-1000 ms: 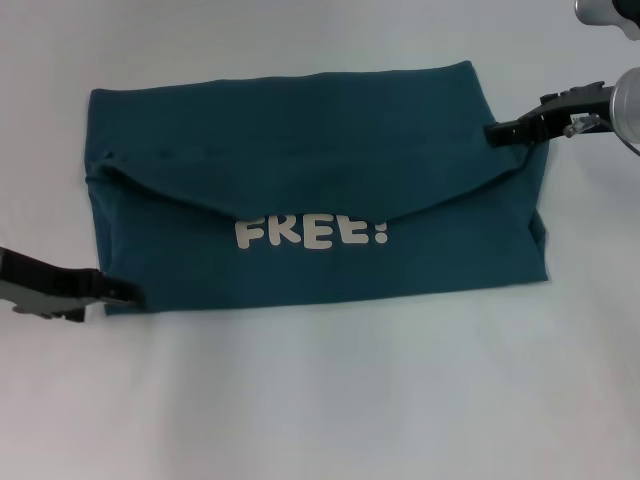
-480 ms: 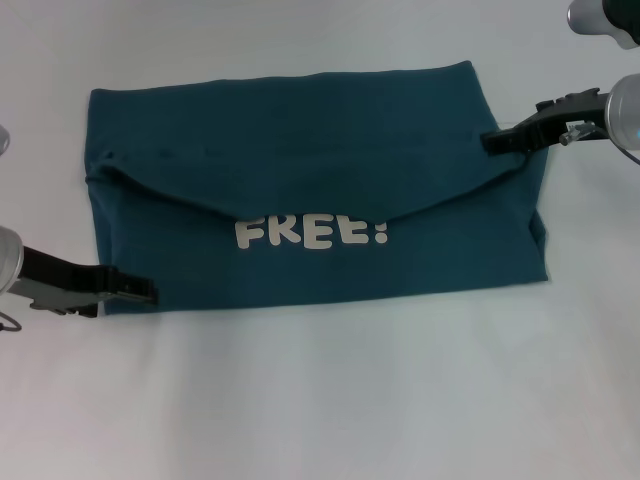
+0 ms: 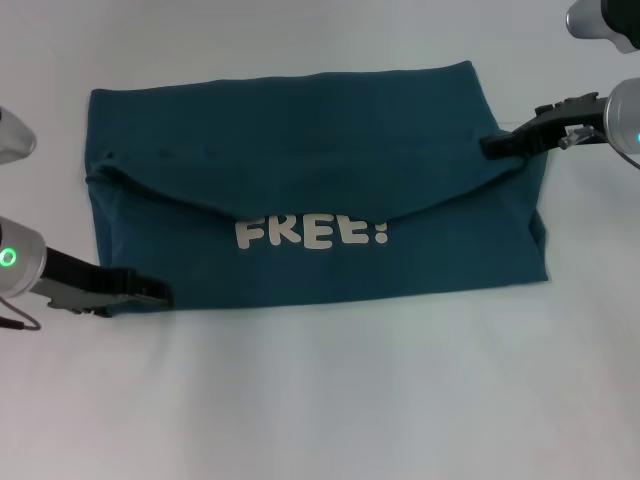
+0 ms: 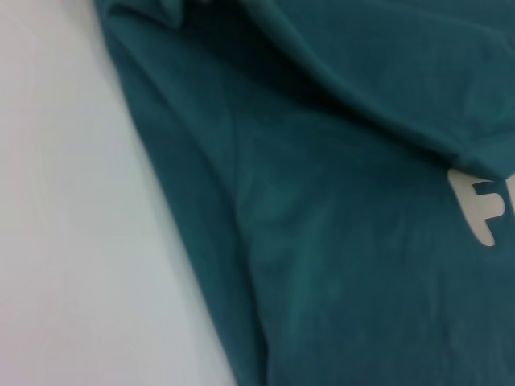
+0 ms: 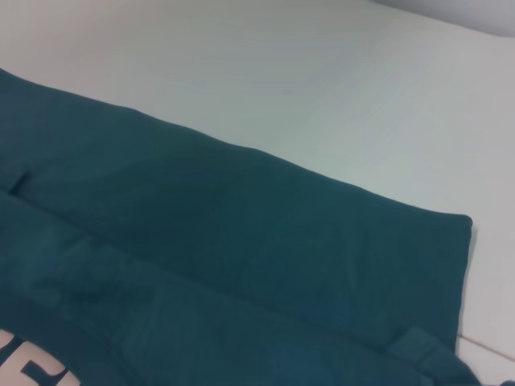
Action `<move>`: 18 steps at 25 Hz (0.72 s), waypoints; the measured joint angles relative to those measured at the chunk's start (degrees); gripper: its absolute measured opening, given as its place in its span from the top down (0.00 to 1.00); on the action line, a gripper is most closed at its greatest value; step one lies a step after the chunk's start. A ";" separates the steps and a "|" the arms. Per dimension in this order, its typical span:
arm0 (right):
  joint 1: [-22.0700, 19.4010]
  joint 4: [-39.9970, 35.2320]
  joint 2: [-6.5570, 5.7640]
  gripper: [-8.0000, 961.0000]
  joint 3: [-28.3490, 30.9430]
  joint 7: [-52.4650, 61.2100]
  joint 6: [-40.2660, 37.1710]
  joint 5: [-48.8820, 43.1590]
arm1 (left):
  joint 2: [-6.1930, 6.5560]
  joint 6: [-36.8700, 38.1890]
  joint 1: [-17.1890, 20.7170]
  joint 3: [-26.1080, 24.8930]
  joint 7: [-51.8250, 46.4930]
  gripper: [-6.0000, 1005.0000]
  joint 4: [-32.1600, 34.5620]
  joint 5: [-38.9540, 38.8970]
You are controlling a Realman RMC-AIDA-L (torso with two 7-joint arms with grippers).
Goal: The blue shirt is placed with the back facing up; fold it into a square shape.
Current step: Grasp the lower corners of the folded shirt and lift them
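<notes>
My shirt point(image 3: 310, 180) lies flat across the middle of the head view on the white bench point(image 3: 330, 400), folded into a wide band. The upper layer hangs down in a curved flap, and below its edge the white word "FREE!" point(image 3: 312, 232) reads right way up. The band's top edge runs level near the upper part of the frame; its lower right corner juts slightly out past the side.

My left pincer point(image 3: 150, 292) comes in low from the left edge of the frame, its dark tip lying on the shirt's lower left corner. Whether it is parted or pressed together, I cannot tell. My left wrist view shows only the shirt's side edge running slantwise against the bench, with the flap's fold above it and the letter "F" at the right border.

My right pincer point(image 3: 497, 146) reaches in from the right edge, upper part of the frame, its tip hovering above the shirt's right side where the flap's edge meets it. I cannot tell its state either. My right wrist view shows the shirt's folded layers and one corner against bare bench.
</notes>
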 joint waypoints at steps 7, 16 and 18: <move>-0.08 0.40 -0.03 0.04 0.00 -0.23 0.01 0.00 | -0.42 -0.67 -0.99 0.32 0.29 0.13 -0.02 0.05; -0.11 0.79 -0.07 0.04 0.01 -0.35 -0.09 0.00 | -0.76 -3.46 -1.17 3.24 0.54 0.18 -0.41 0.06; -0.11 0.78 -0.07 0.04 0.01 -0.33 -0.24 0.00 | -0.77 -5.12 -1.16 3.61 0.46 0.20 -1.08 0.11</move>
